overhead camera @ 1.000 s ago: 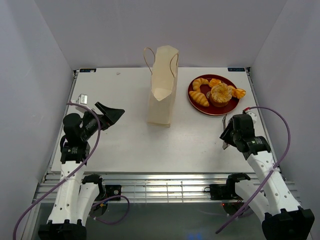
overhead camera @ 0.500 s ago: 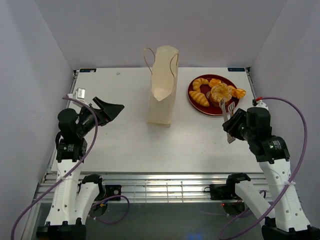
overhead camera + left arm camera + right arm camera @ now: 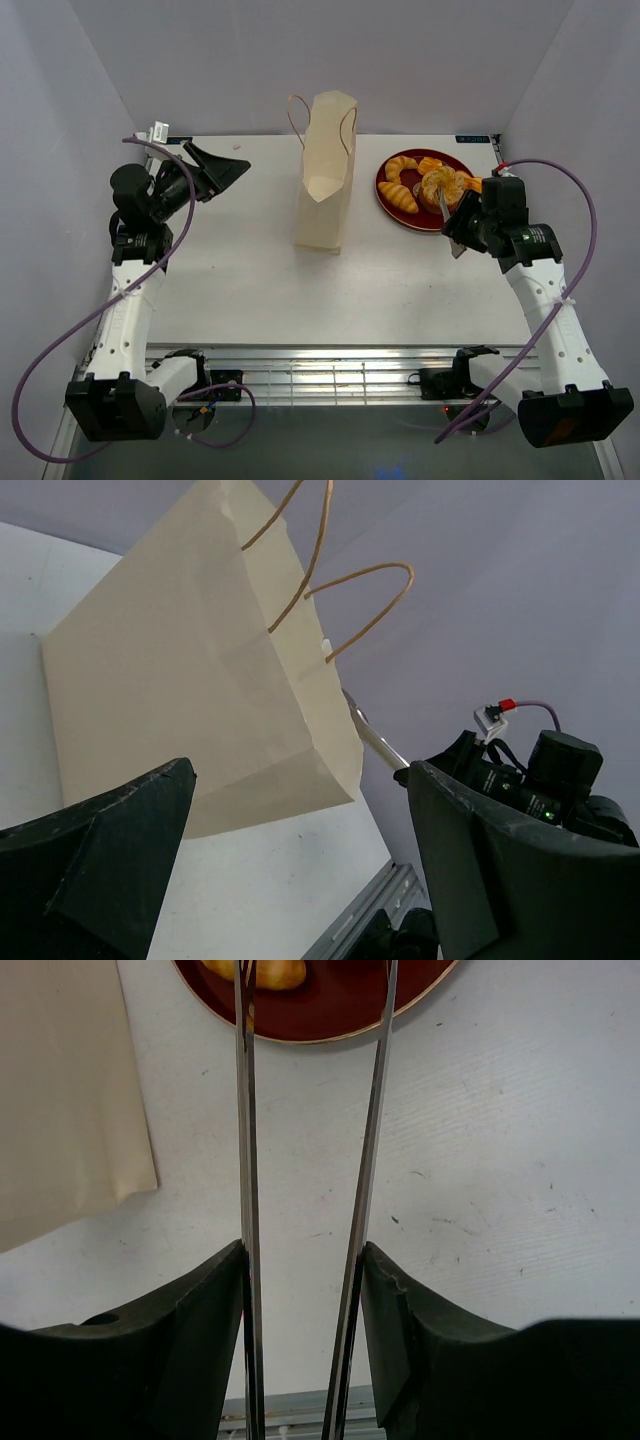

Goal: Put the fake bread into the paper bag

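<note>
Just ahead of the right gripper (image 3: 445, 208), under its tips, sits a dark red plate (image 3: 412, 222) with the fake bread (image 3: 430, 183) piled on it: croissants and a round swirled bun, all still on the plate. Right gripper is parted. The two thin metal arms of the tongs it holds run parallel with a clear gap and nothing between them. Wrist view shows them reaching past the plate's near rim, and the left one crosses a golden pastry. Cannot tell if it touches.

Paper bag (image 3: 325, 190) stands upright on the white table (image 3: 260, 280), to the left of the right gripper and well apart from it, beside the plate but not touching. Cord handles (image 3: 350, 600) stick up from its top.

Left gripper (image 3: 225, 170) hovers off to the bag's left, pointing at it, apart from it. It is spread wide and holds nothing. Bag fills the gap ahead of it in the wrist view, and the right arm shows beyond.
</note>
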